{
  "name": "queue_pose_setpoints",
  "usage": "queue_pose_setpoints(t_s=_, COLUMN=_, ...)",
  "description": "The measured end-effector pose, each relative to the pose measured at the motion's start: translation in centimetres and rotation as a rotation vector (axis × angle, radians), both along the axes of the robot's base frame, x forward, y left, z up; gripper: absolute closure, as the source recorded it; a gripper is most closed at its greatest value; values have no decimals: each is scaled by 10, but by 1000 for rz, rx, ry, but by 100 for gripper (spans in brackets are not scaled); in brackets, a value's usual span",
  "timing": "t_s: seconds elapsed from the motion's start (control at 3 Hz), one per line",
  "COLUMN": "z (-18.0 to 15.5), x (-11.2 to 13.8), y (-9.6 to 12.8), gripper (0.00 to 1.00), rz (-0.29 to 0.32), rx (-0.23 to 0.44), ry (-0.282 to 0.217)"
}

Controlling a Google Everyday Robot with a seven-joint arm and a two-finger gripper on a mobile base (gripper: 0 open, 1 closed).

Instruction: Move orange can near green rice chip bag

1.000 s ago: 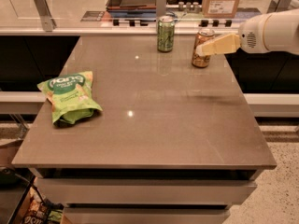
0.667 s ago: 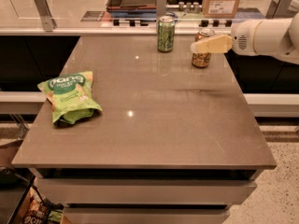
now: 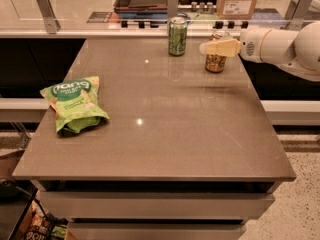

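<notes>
Claw (image 3: 212,47) was at the upper right of the frame, in front of the top of the orange can (image 3: 215,63); it was open, not pinching the can. That can stood on the tabletop (image 3: 175,134), well apart from the green bag (image 3: 75,104) at left.

Even overhead light fell on the table (image 3: 200,134), leaving small glare spots near its centre and far edge, with the pale gripper (image 3: 207,48) bright near the far right corner.

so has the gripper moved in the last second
Yes. The gripper has shifted left across the orange can, which stayed put, toward the green can.
</notes>
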State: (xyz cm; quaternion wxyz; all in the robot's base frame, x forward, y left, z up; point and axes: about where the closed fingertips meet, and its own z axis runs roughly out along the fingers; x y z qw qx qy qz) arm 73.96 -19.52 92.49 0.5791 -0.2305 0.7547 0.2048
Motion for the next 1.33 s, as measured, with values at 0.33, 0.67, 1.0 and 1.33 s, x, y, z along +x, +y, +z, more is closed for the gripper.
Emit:
queue_pose_setpoints(t_s=0.33, z=-7, x=14, y=1, gripper=0, rz=0, rx=24, ry=-10)
queue_pose_setpoints(t_s=0.67, z=-13, x=28, y=2, gripper=0, rz=2, rx=38, ry=-25)
queue_pose_setpoints(t_s=1.0, z=-14, x=28, y=5, gripper=17, rz=6, rx=38, ry=-24)
queue_pose_setpoints(t_s=1.33, z=-15, x=29, y=8, gripper=41, rz=10, rx=39, ry=-22)
